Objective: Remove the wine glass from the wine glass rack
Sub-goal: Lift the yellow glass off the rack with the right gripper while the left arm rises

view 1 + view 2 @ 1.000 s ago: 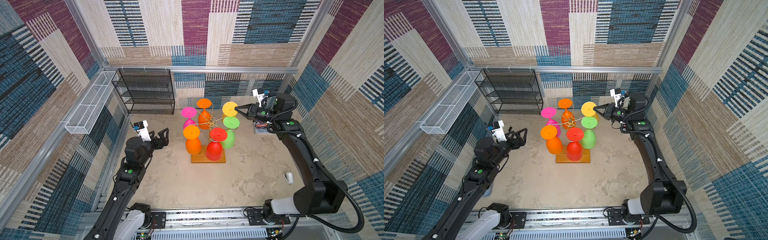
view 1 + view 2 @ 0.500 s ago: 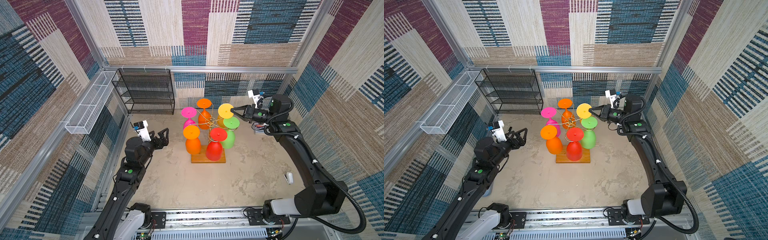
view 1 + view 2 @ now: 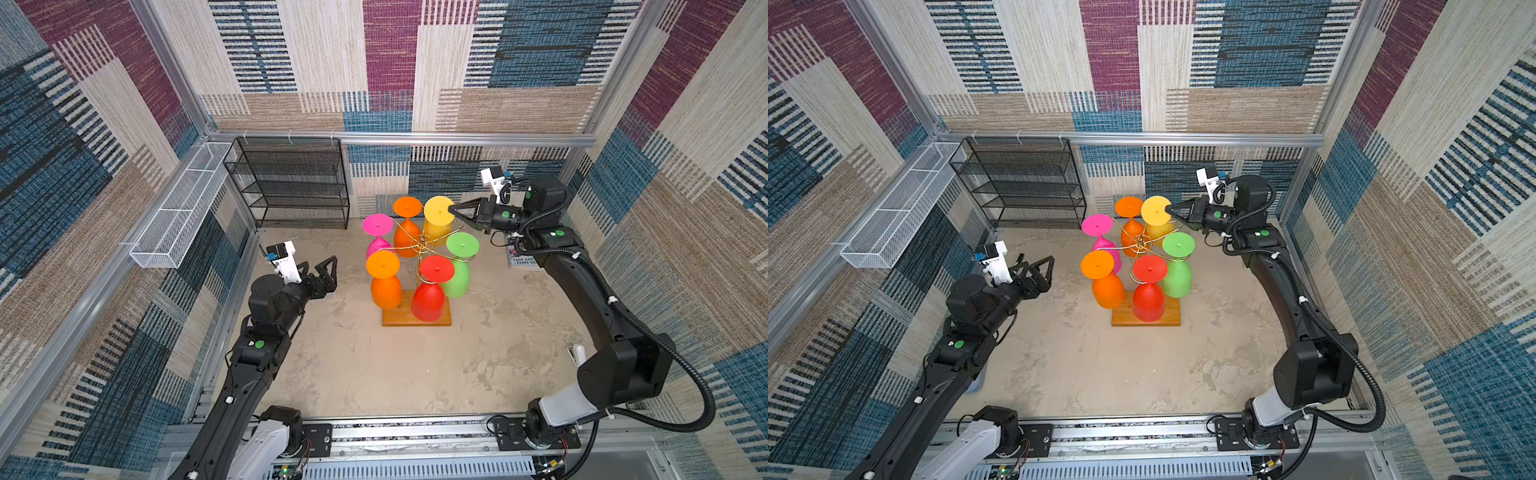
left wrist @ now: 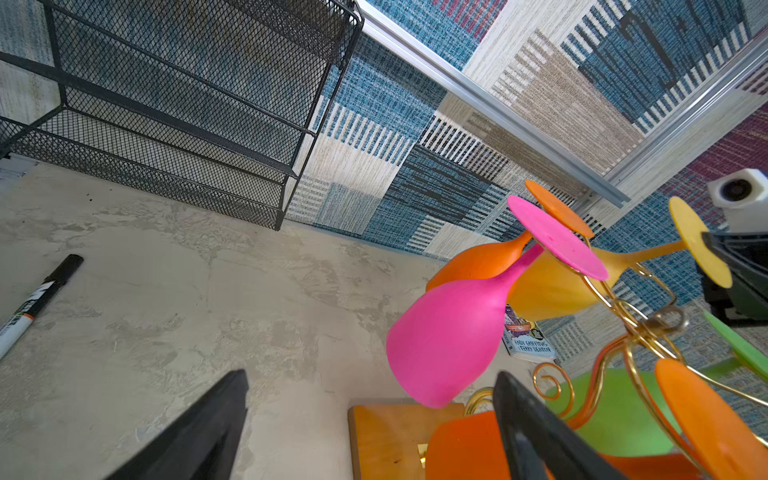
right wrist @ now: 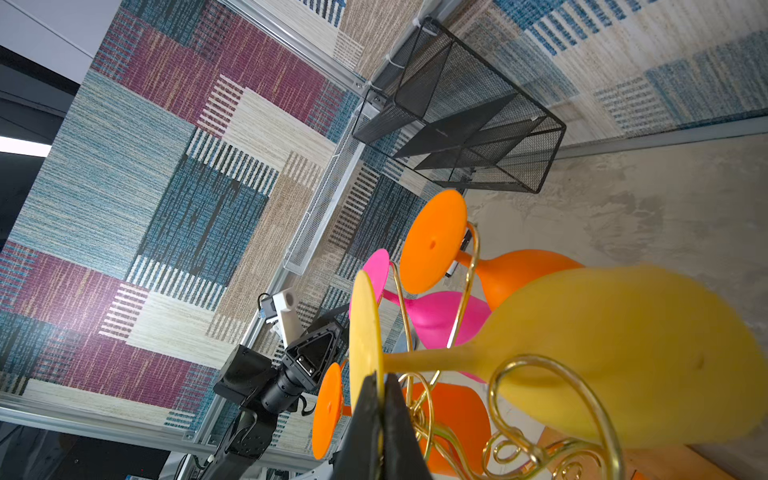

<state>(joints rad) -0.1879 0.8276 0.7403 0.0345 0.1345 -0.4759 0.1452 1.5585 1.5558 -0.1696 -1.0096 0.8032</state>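
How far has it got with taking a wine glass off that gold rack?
Done: the right hand is clamped on the round foot of the yellow wine glass. In hand: freeing it from the gold wire rack on its wooden base; all six coloured glasses are at the rack. Left: lifting it clear. The left hand hovers open, apart.

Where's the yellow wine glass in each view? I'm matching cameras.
In a top view: yellow wine glass, just above centre.
In a top view: the glass, same place.
Left wrist: glass at right, mid-height.
Right wrist: glass large, lower right.
Shared landmark: black mesh shelf unit.
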